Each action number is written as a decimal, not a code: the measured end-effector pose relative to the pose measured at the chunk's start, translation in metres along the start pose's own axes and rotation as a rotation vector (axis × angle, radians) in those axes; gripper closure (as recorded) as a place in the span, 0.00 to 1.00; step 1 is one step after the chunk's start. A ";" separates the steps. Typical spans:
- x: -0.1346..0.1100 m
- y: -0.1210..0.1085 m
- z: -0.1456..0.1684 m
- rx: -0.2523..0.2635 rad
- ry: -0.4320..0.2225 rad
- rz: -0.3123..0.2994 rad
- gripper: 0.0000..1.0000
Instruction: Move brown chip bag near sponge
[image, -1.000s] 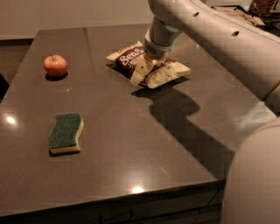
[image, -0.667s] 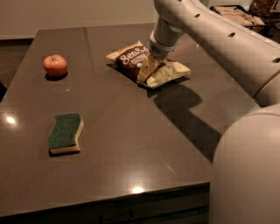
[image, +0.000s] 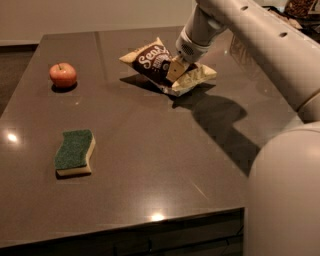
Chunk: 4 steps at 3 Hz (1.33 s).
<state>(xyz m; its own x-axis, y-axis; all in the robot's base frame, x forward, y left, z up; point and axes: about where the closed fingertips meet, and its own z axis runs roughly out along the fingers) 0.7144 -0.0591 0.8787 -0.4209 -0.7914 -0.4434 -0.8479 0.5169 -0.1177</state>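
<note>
The brown chip bag (image: 156, 59), dark brown with white script and cream-yellow ends, is at the far middle of the dark table (image: 150, 165). My gripper (image: 176, 70) comes down from the upper right and is closing on the bag's middle. The bag's left end is tilted up off the table with a shadow beneath it, and its right end is crumpled under the gripper. The sponge (image: 75, 151), green top over pale yellow foam, lies flat at the near left, well apart from the bag.
A red-orange apple (image: 63, 75) stands at the far left of the table. My white arm (image: 260, 45) crosses the upper right, and the robot's body (image: 285, 195) fills the lower right. The table's front edge (image: 125, 230) runs near the bottom.
The gripper is closing on the bag's middle, and the bag's left end has lifted and tilted off the table. The sponge and apple have not moved.
</note>
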 end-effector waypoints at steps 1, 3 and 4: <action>0.001 0.032 -0.036 -0.078 -0.073 -0.098 0.93; 0.016 0.119 -0.102 -0.233 -0.143 -0.418 1.00; 0.025 0.156 -0.111 -0.275 -0.146 -0.578 1.00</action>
<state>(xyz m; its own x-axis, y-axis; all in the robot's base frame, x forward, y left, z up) 0.5359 -0.0351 0.9483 0.1591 -0.8542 -0.4950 -0.9839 -0.0959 -0.1506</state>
